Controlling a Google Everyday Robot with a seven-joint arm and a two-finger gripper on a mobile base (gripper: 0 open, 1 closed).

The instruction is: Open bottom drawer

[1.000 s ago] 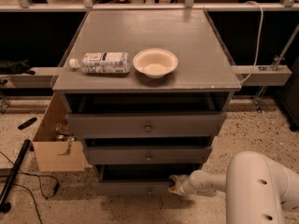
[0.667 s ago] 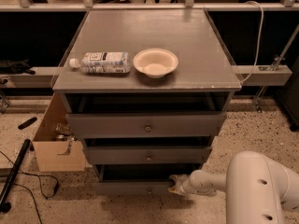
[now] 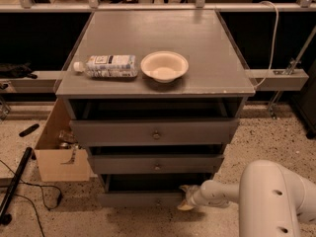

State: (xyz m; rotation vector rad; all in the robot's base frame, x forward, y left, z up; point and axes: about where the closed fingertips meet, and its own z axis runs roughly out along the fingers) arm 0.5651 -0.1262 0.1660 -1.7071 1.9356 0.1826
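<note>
The bottom drawer (image 3: 138, 199) is the lowest and narrowest grey front of the grey cabinet (image 3: 155, 132). A dark gap shows above its front panel. Its knob is to the left of my gripper. My gripper (image 3: 186, 197) sits at the right part of that drawer front, at the end of my white arm (image 3: 222, 194), which reaches in from the lower right. The top drawer (image 3: 156, 131) and the middle drawer (image 3: 157, 164) above it each show a small round knob.
A clear plastic bottle (image 3: 106, 65) lies on the cabinet top next to a cream bowl (image 3: 164, 66). An open cardboard box (image 3: 59, 149) stands at the cabinet's left. A black pole and cables (image 3: 15, 181) lie on the speckled floor at left.
</note>
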